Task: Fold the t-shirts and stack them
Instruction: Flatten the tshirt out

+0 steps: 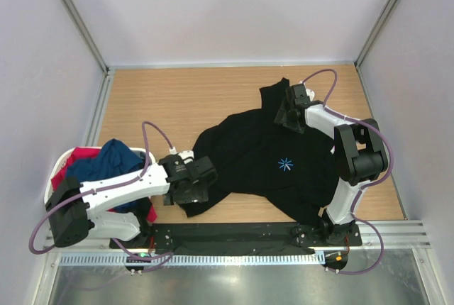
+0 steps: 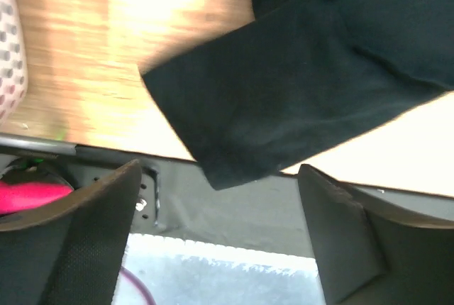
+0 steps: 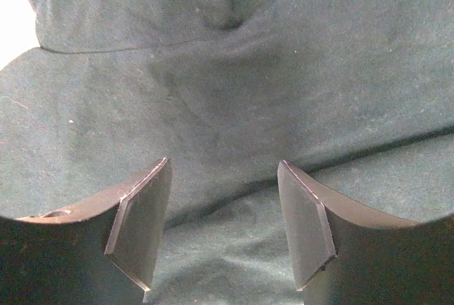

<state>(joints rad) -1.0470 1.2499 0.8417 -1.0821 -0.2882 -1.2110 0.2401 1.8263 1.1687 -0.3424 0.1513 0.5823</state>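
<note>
The large black t-shirt (image 1: 262, 163) lies rumpled on the wooden table, its light-blue starburst mark (image 1: 285, 164) facing up. My left gripper (image 1: 190, 186) hovers over the shirt's near-left sleeve (image 2: 284, 92). It is open (image 2: 220, 234) with nothing between its fingers (image 2: 85, 234). At the shirt's far right part, my right gripper (image 1: 289, 113) points down at the black cloth (image 3: 227, 71), open (image 3: 223, 227) and holding nothing. The navy blue t-shirt (image 1: 106, 163) and the red-pink t-shirt (image 1: 81, 156) sit bunched in the basket at the left.
The white plastic laundry basket (image 1: 71, 152) stands at the table's near left, beside the left arm; its perforated wall (image 2: 8, 57) shows in the left wrist view. A black base plate (image 1: 234, 234) runs along the near edge. Bare wood (image 1: 170, 99) lies at the far left.
</note>
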